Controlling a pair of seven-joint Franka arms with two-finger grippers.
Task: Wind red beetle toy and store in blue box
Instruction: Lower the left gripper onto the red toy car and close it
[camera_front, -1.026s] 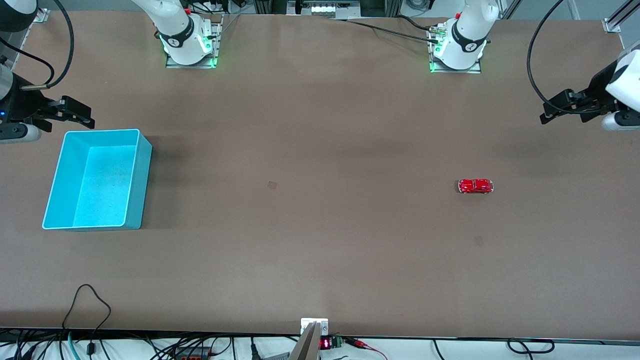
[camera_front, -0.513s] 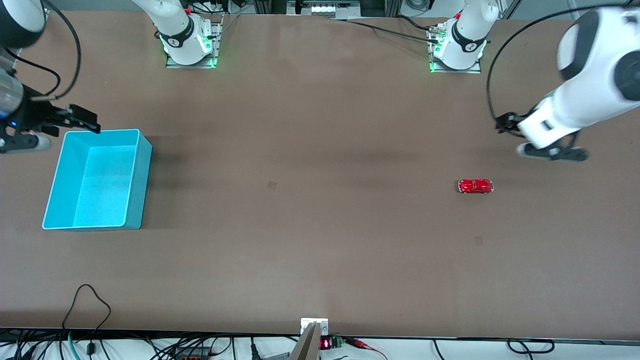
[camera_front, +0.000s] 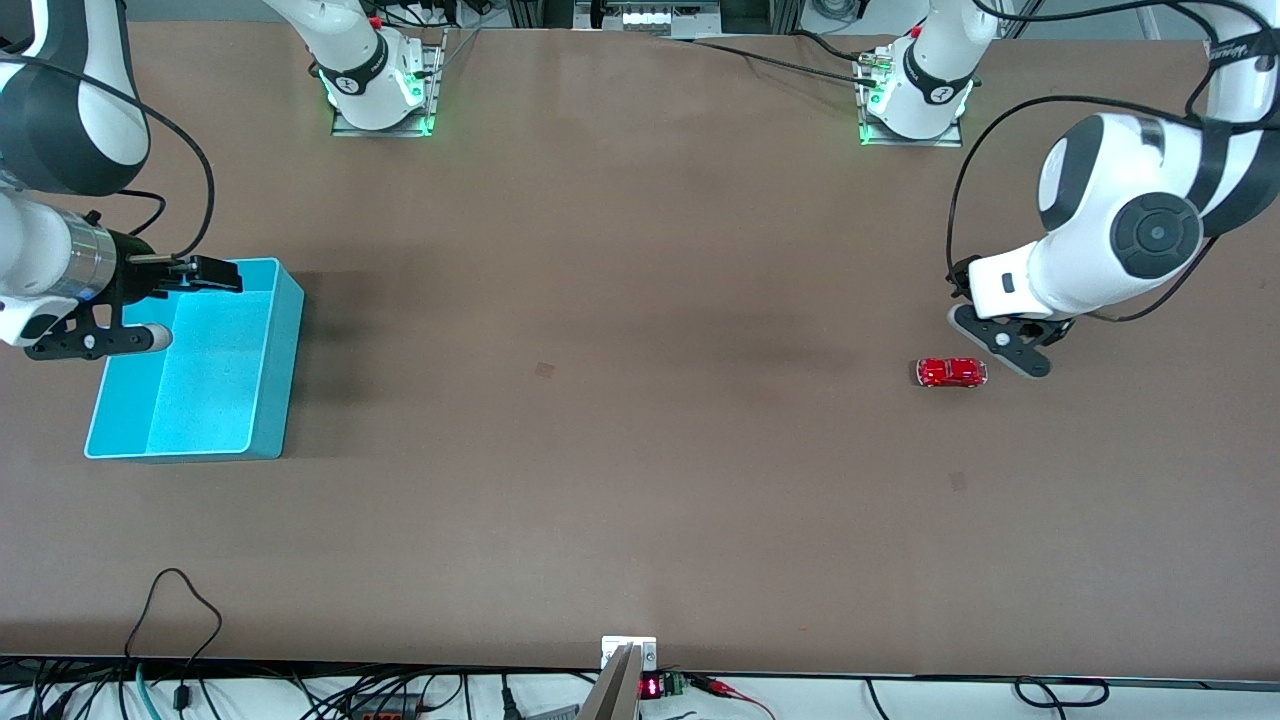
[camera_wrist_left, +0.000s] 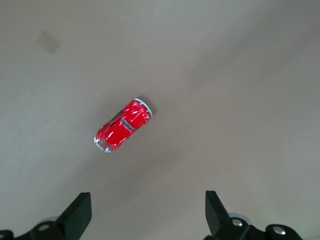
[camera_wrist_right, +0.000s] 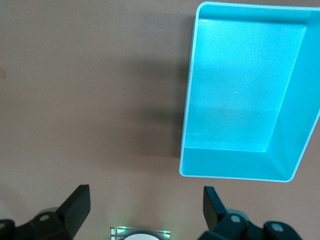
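The red beetle toy (camera_front: 951, 372) stands on the brown table toward the left arm's end; in the left wrist view the red beetle toy (camera_wrist_left: 123, 125) lies apart from the open fingers. My left gripper (camera_front: 1000, 345) hangs over the table just beside the toy, open and empty (camera_wrist_left: 147, 207). The blue box (camera_front: 270, 350) sits empty at the right arm's end, also in the right wrist view (camera_wrist_right: 245, 95). My right gripper (camera_front: 215, 275) is over the box's corner nearest the bases, open and empty (camera_wrist_right: 146, 202).
The right arm's base (camera_front: 375, 85) and the left arm's base (camera_front: 915, 95) stand along the table's top edge. Cables (camera_front: 175, 610) lie at the edge nearest the front camera. A small dark mark (camera_front: 545, 370) is on the table's middle.
The left arm has swung in from the table's end to just beside the toy. The right gripper has moved over the box's corner. The toy and box have not moved.
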